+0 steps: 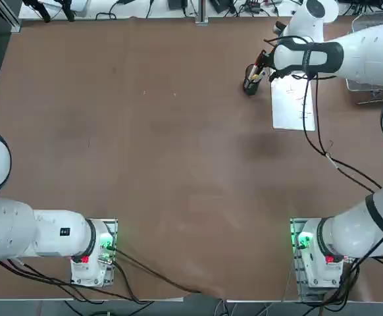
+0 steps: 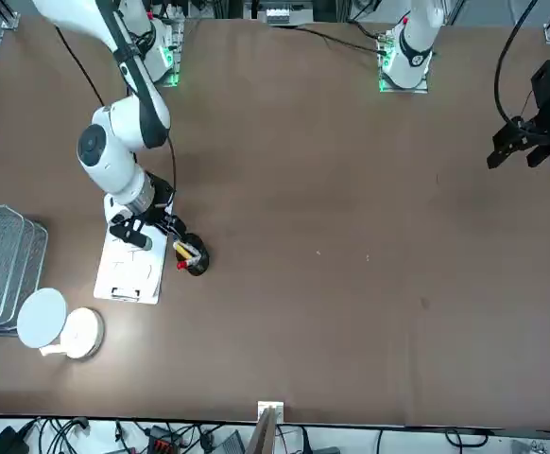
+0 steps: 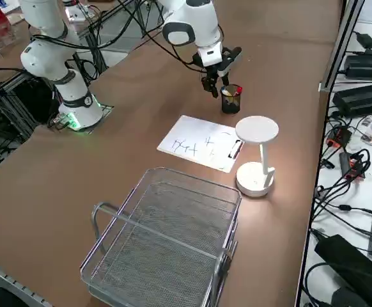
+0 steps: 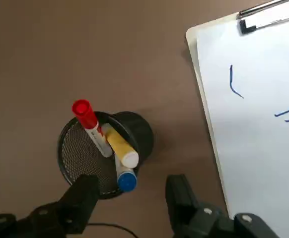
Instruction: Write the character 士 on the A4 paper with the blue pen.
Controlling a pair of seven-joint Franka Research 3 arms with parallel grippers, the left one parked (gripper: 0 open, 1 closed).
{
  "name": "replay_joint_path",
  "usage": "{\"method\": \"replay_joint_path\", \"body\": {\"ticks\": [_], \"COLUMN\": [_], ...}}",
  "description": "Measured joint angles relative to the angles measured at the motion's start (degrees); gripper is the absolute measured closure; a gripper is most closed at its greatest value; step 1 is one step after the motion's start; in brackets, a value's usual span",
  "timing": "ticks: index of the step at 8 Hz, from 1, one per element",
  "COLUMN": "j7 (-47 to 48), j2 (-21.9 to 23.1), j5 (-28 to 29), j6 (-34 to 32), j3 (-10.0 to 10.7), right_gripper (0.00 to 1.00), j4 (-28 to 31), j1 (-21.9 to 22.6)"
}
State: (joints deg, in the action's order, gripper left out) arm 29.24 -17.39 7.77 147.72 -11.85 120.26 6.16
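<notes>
Blue pen (image 4: pixel 126 178) — near right gripper (image 4: pixel 132 206)

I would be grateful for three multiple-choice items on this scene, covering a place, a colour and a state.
1. Where is the blue pen?
A) On the paper
B) In the mesh cup
C) In the wire basket

2. What colour are the strokes on the paper?
A) Red
B) Yellow
C) Blue

3. How does the right claw stand?
A) Open, holding nothing
B) Shut on the red pen
C) Shut on the clip

Key:
1: B, since the right wrist view shows the blue-capped pen in the cup with the red and yellow ones.
2: C, since the marks beside the clip are drawn in blue.
3: A, since its two fingers stand well apart with nothing gripped between them.
</notes>
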Motion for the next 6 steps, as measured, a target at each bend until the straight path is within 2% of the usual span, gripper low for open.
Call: {"method": "replay_joint_path", "body": {"ticks": [6], "j7": [-5.94], "j2": [-1.22], "j5": [2.05], "j6": [0.06], "j3": [0.00], "right_gripper": [0.27], "j4": [-1.63], "j1": [-0.11]}}
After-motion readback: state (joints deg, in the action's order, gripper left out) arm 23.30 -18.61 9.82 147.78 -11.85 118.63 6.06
